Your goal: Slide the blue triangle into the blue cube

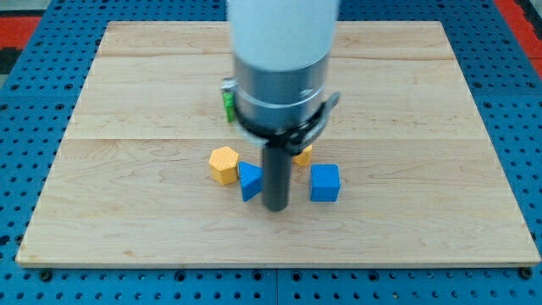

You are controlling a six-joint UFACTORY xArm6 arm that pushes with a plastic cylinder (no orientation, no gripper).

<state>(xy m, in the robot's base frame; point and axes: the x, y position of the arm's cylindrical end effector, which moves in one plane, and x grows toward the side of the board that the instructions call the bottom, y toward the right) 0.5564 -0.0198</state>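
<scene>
The blue triangle lies on the wooden board below the view's middle. The blue cube sits to its right, with a gap between them. My tip stands in that gap, right beside the triangle's right side and left of the cube. Whether it touches the triangle I cannot tell.
A yellow hexagon block touches the triangle's upper left. A yellow block is partly hidden behind the rod. A green block shows at the arm's left edge, mostly hidden. The arm's body covers the board's upper middle.
</scene>
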